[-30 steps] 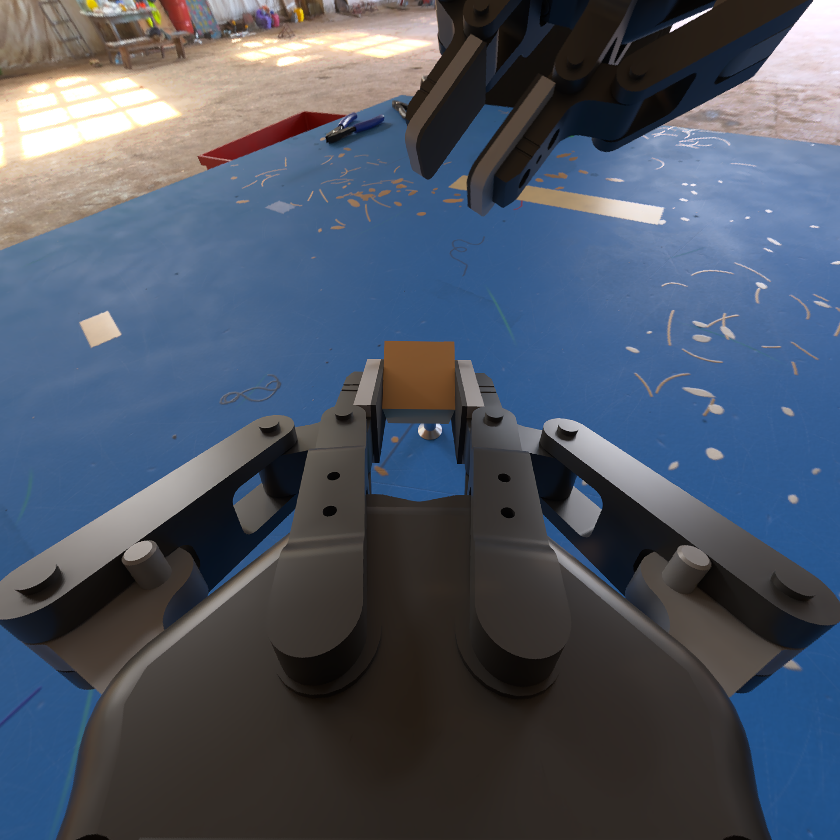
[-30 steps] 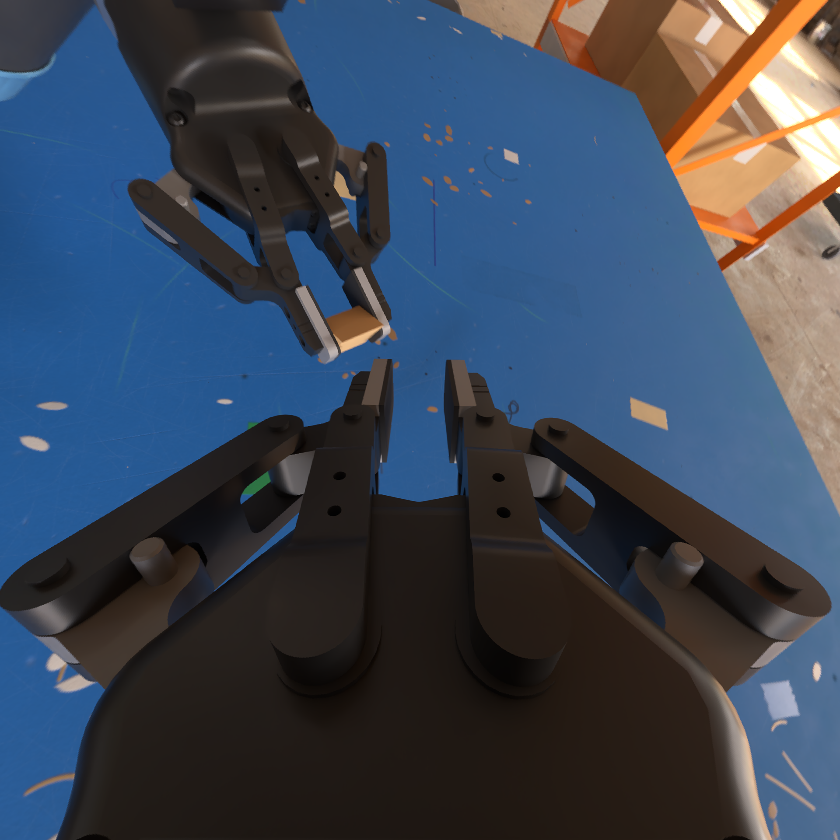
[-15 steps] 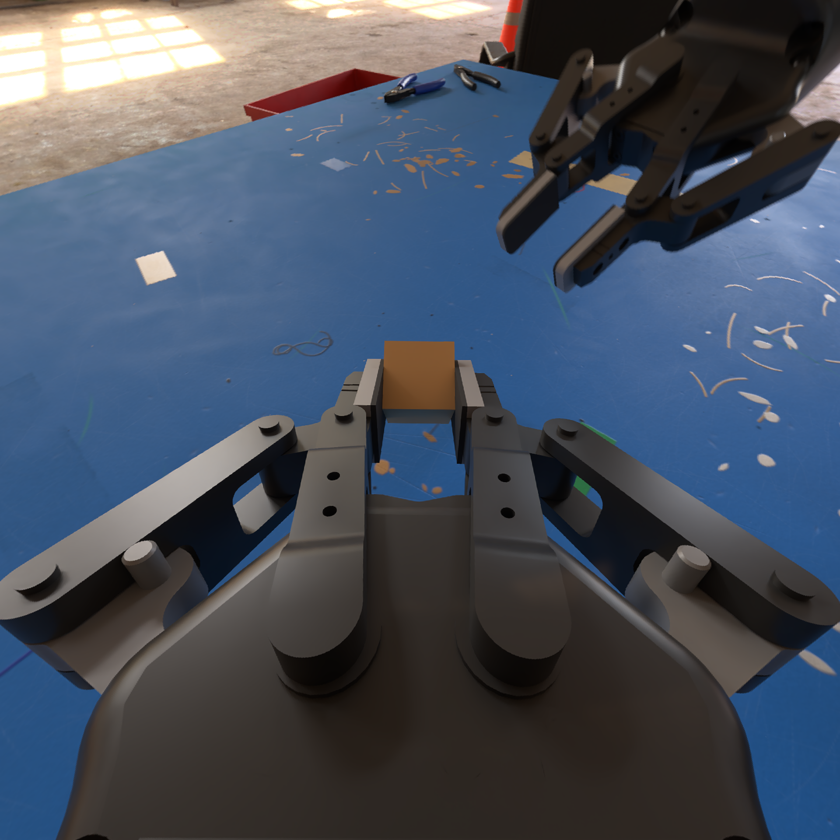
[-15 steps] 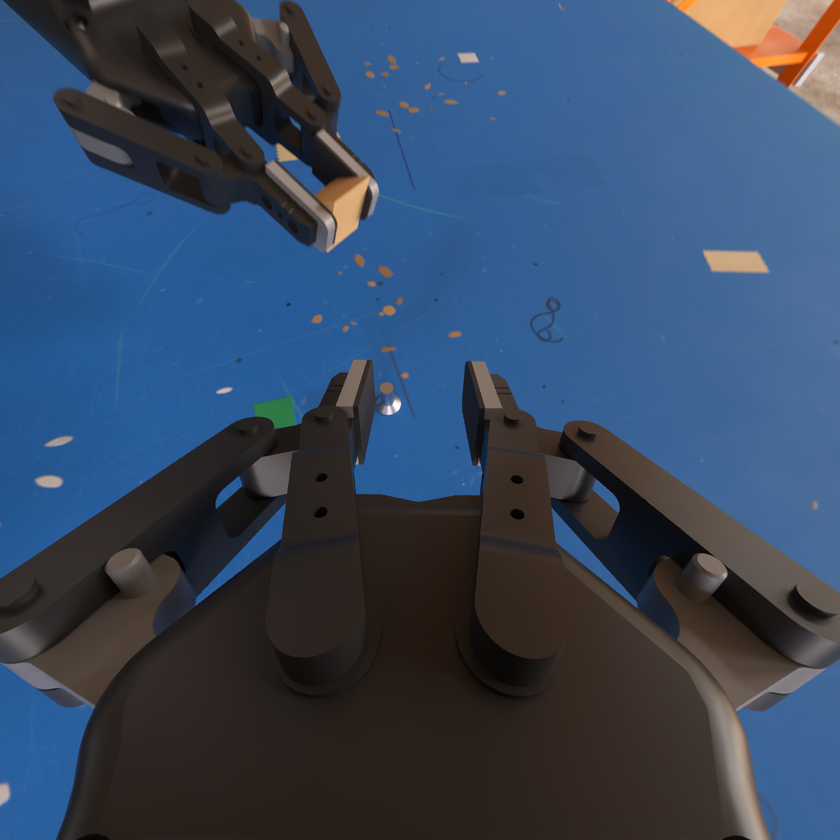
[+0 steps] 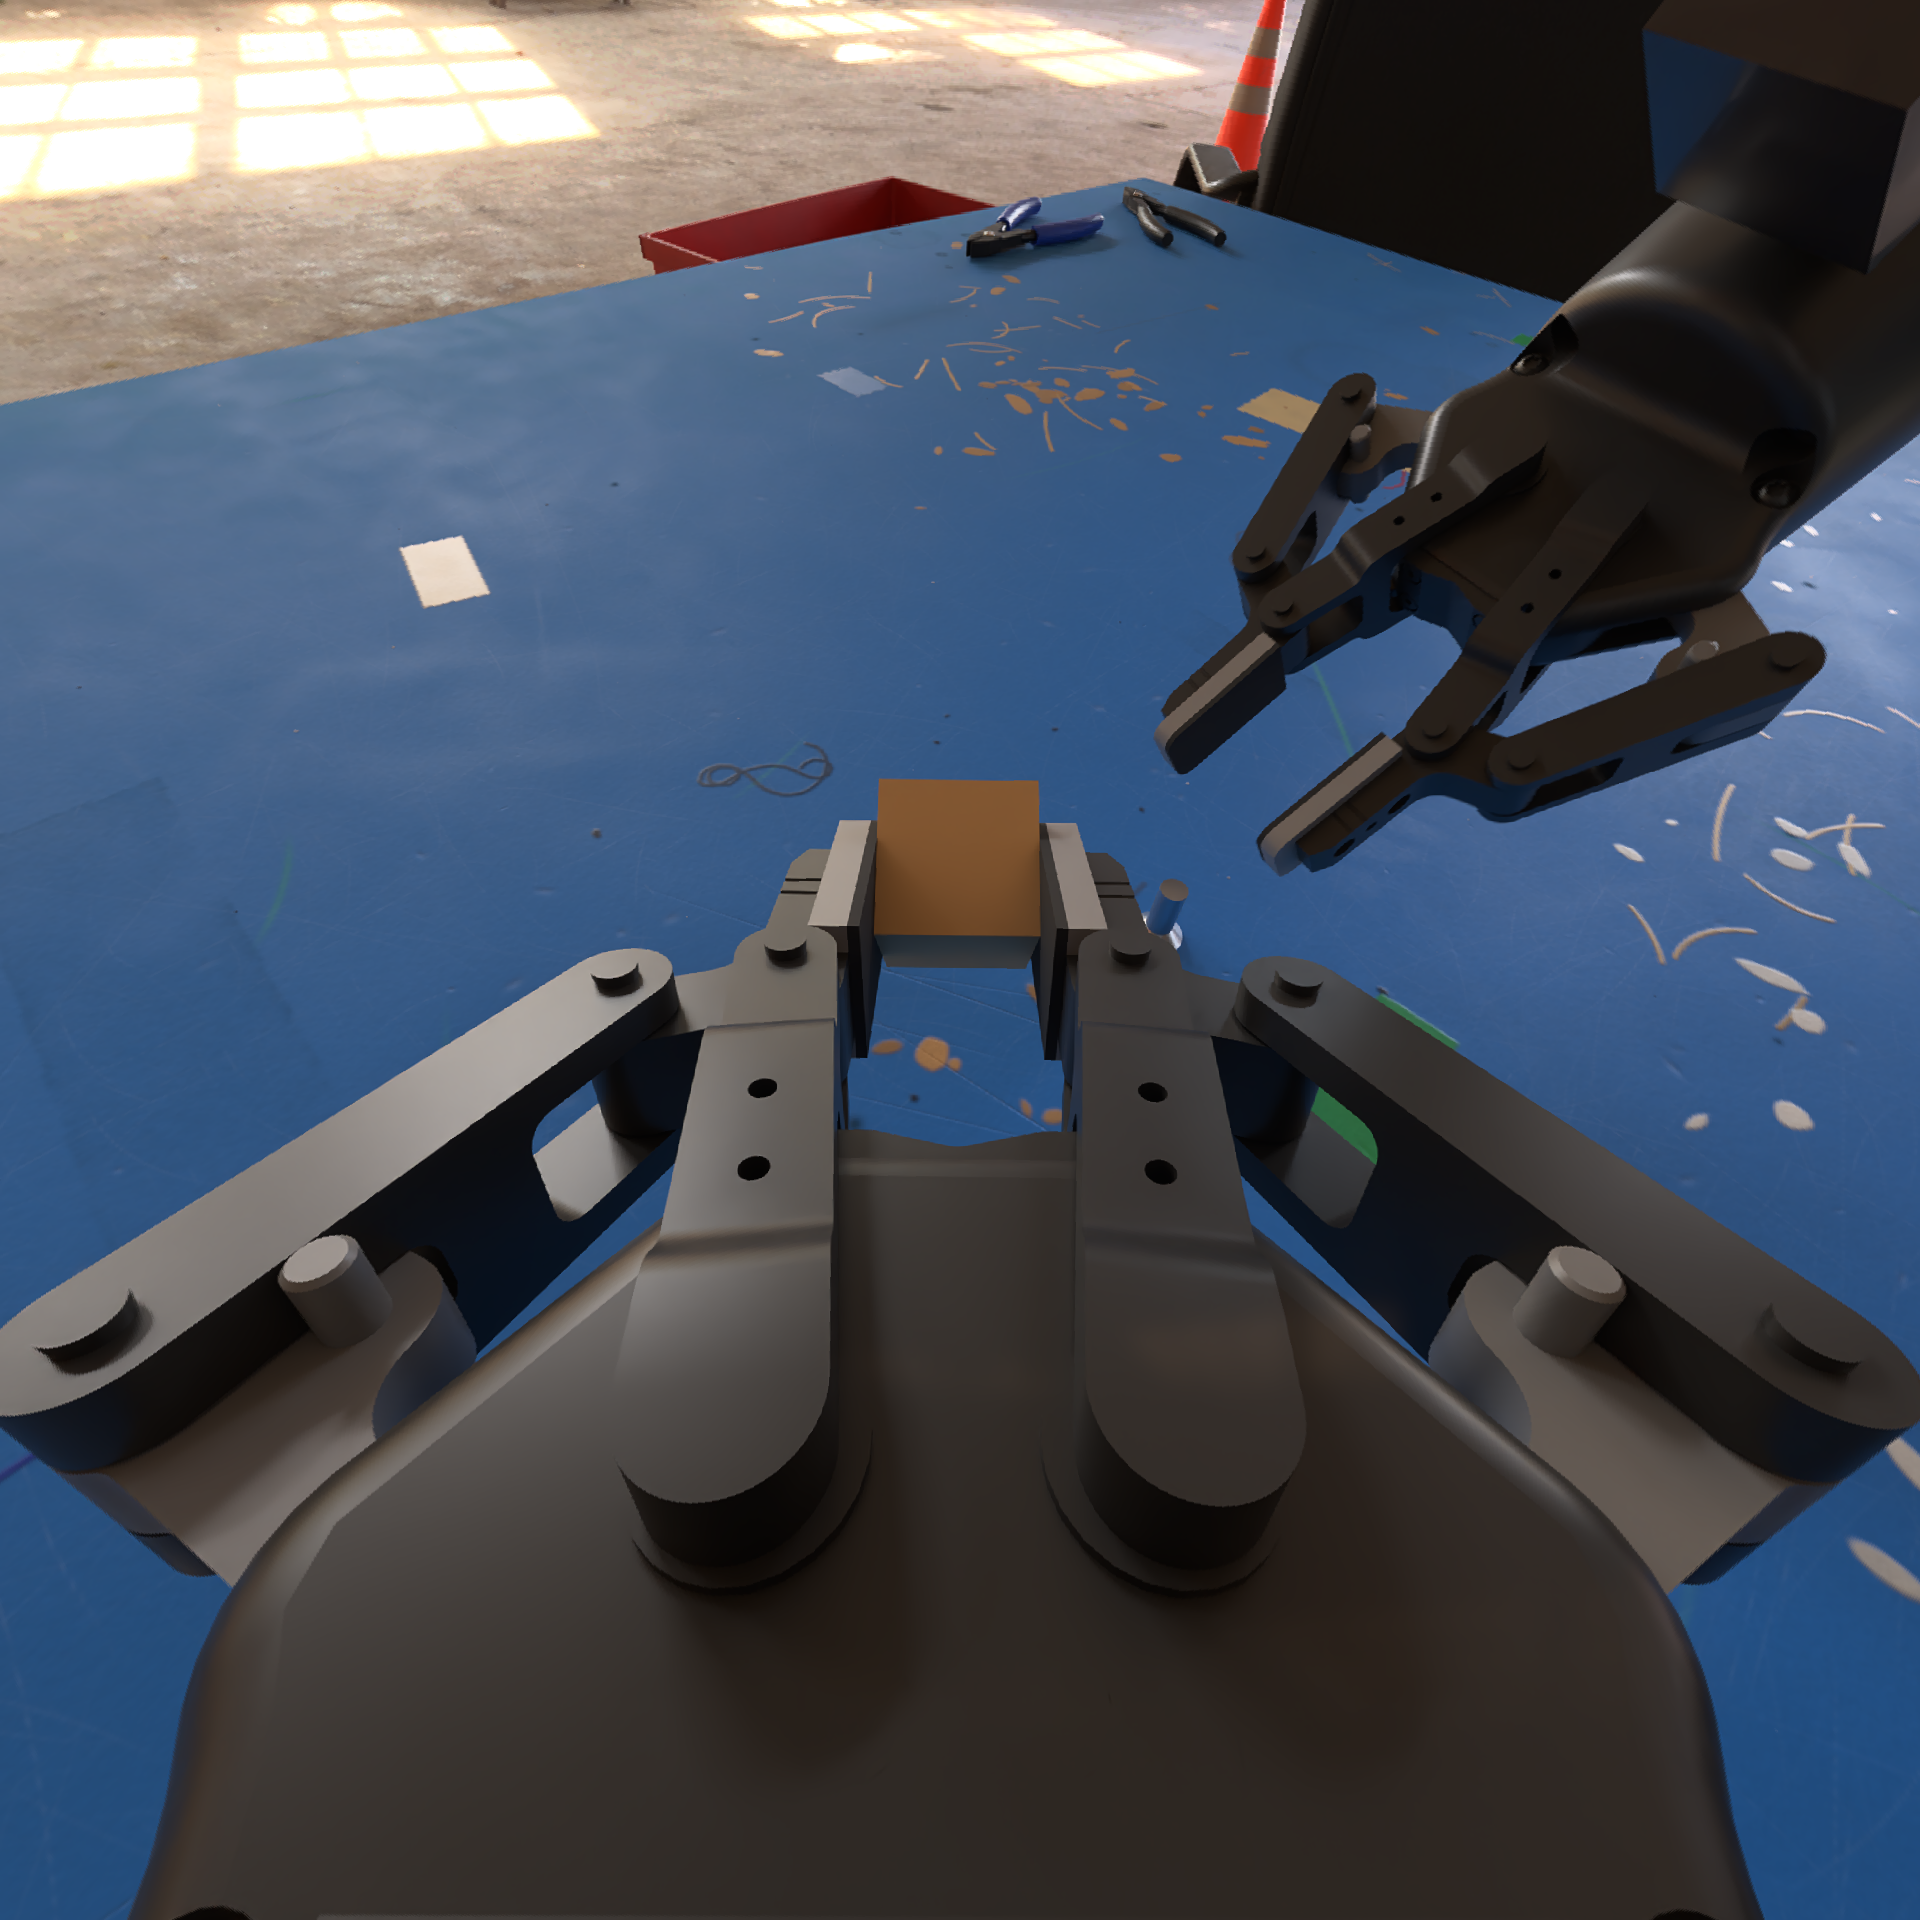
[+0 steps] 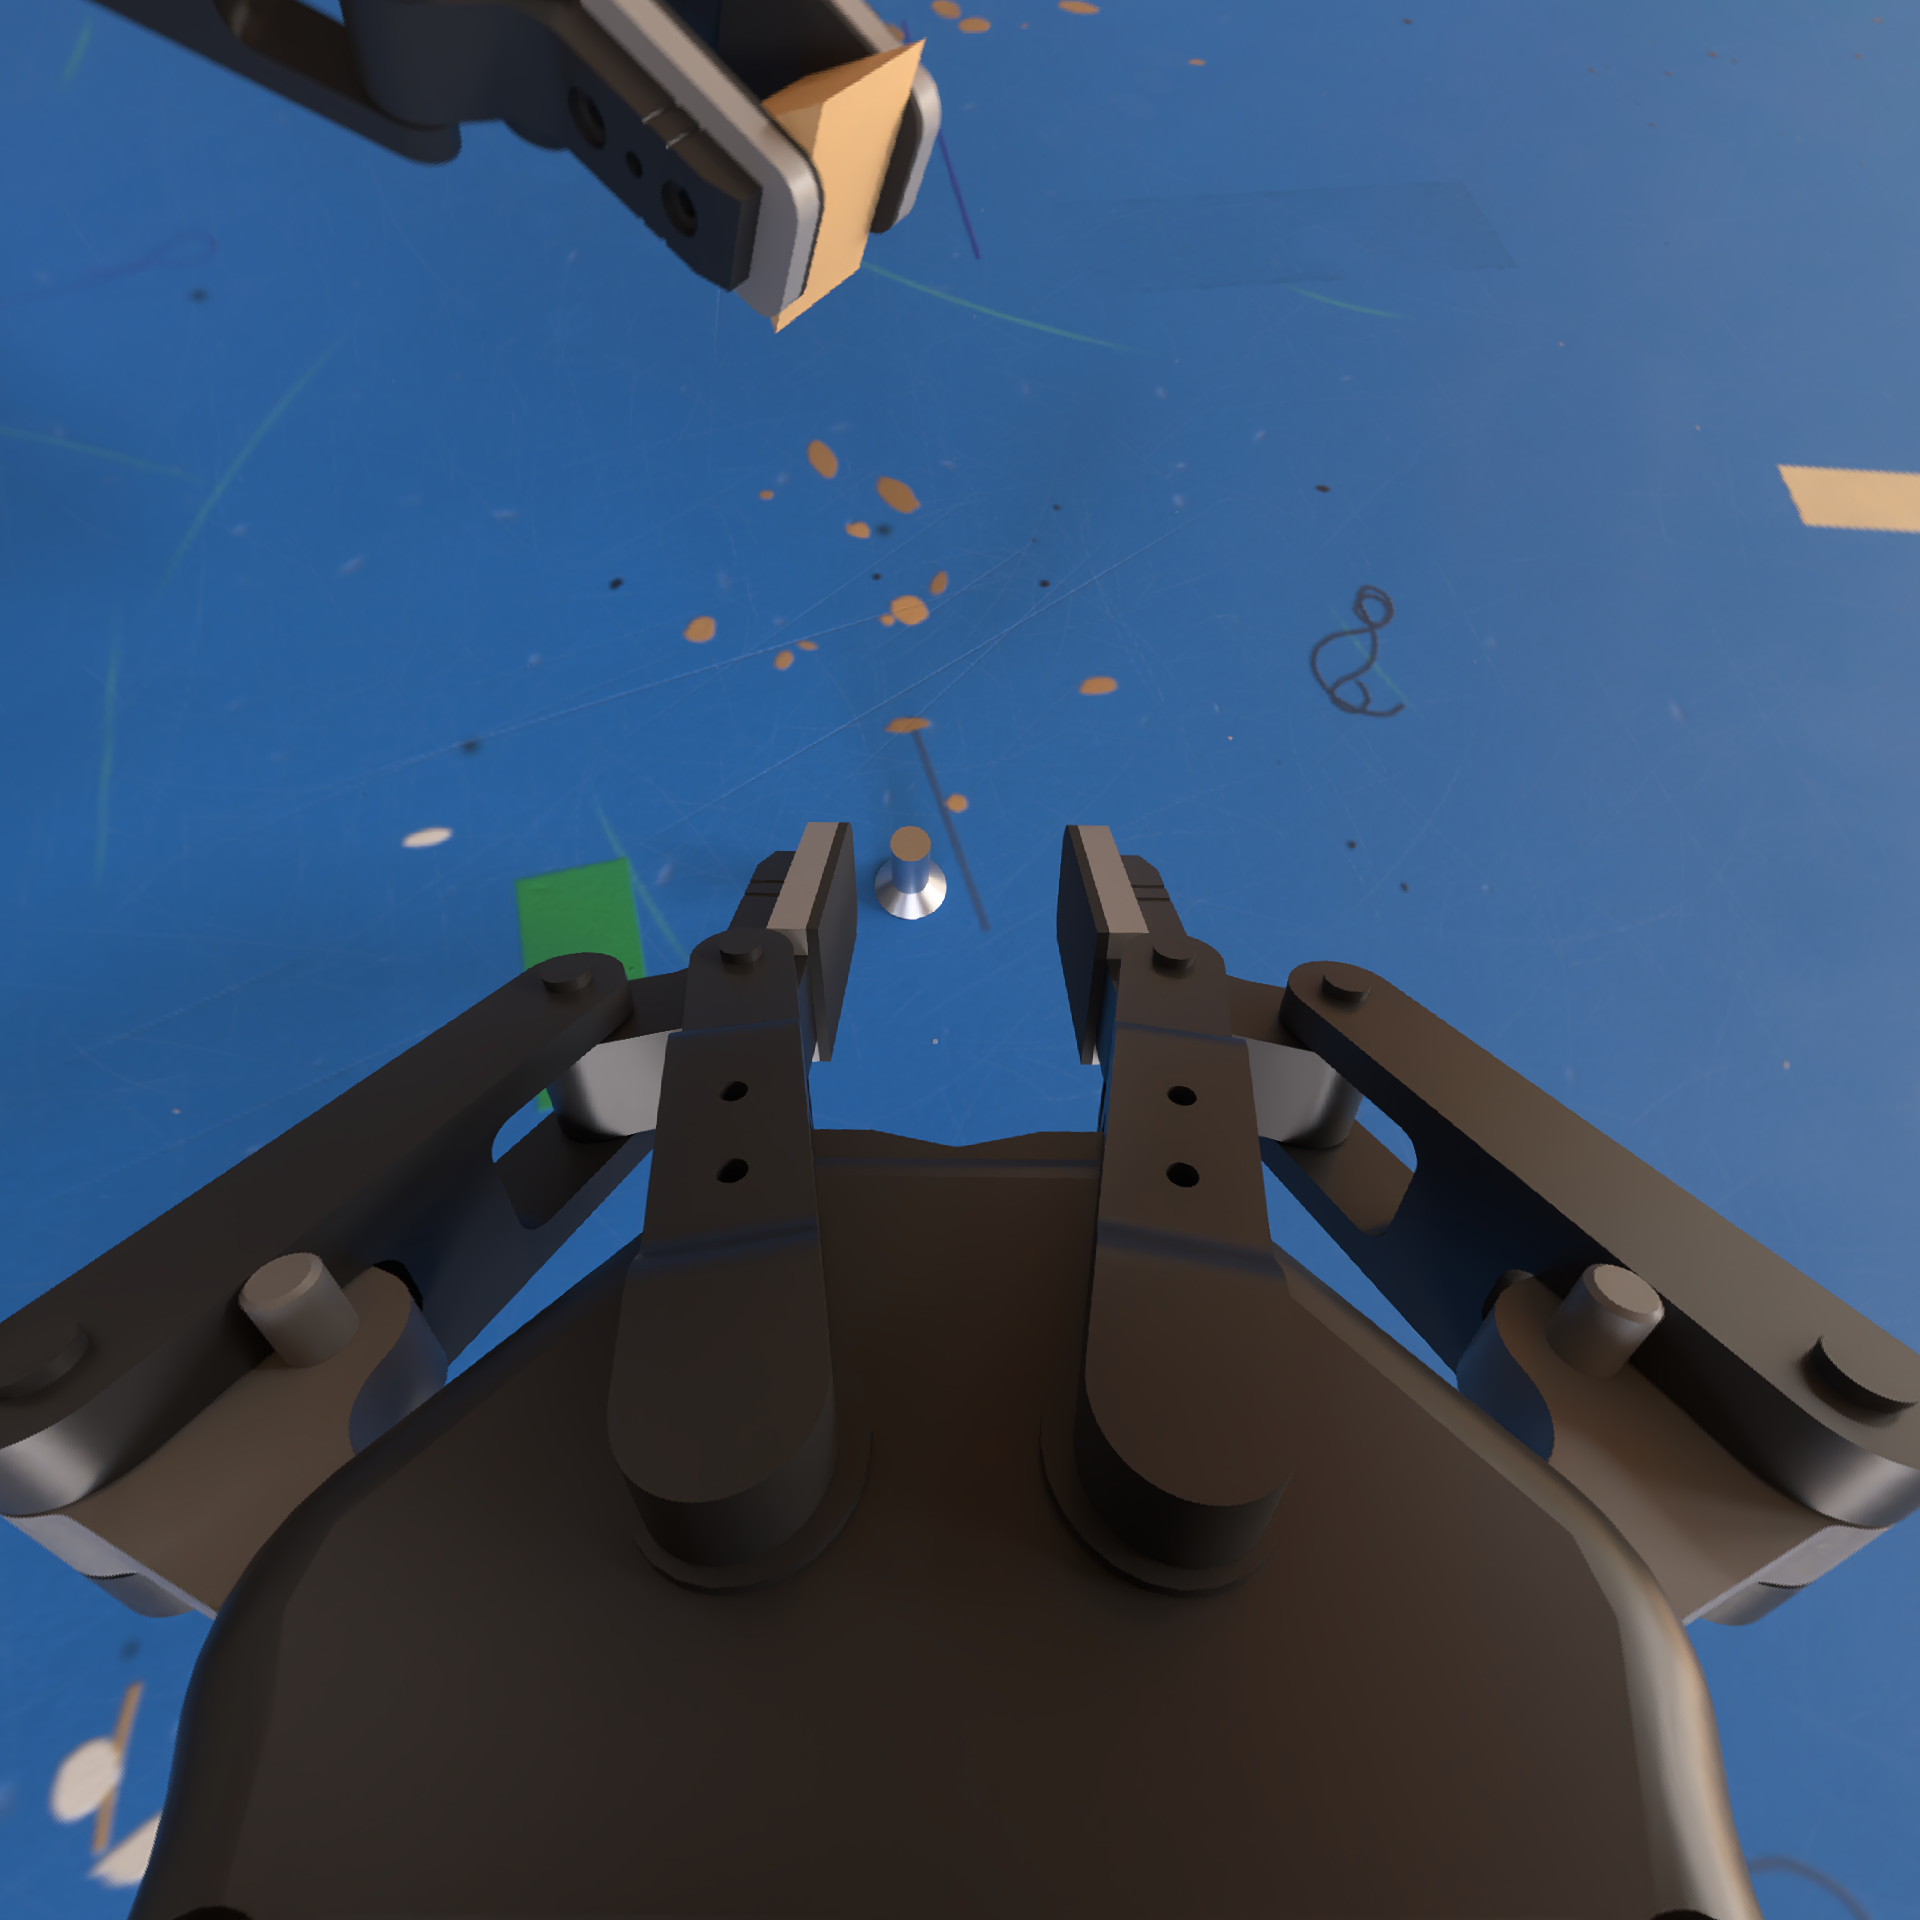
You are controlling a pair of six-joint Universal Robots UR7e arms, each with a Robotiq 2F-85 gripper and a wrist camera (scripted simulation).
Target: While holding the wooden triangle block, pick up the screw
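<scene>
My left gripper (image 5: 958,878) is shut on the wooden triangle block (image 5: 956,857) and holds it above the blue table (image 5: 520,675). The block also shows at the top of the right wrist view (image 6: 847,177), between the left gripper's fingers. The screw (image 6: 910,886) is small and silver and stands head down on the table. It sits just ahead of my right gripper (image 6: 956,883), between the fingertips and nearer the left one. My right gripper is open and empty. In the left wrist view the screw (image 5: 1166,906) peeks out beside my right finger, and the right gripper (image 5: 1236,790) hovers at the right.
Wood chips and shavings (image 5: 1039,395) are scattered on the table. Two pairs of pliers (image 5: 1034,231) lie at the far edge, with a red bin (image 5: 810,220) beyond it. A green patch (image 6: 577,914) and a tan tape patch (image 6: 1849,497) mark the table.
My right gripper has opened wider and come down toward the screw, which now sits between its fingertips. My left gripper has drawn back and away with the block still held.
</scene>
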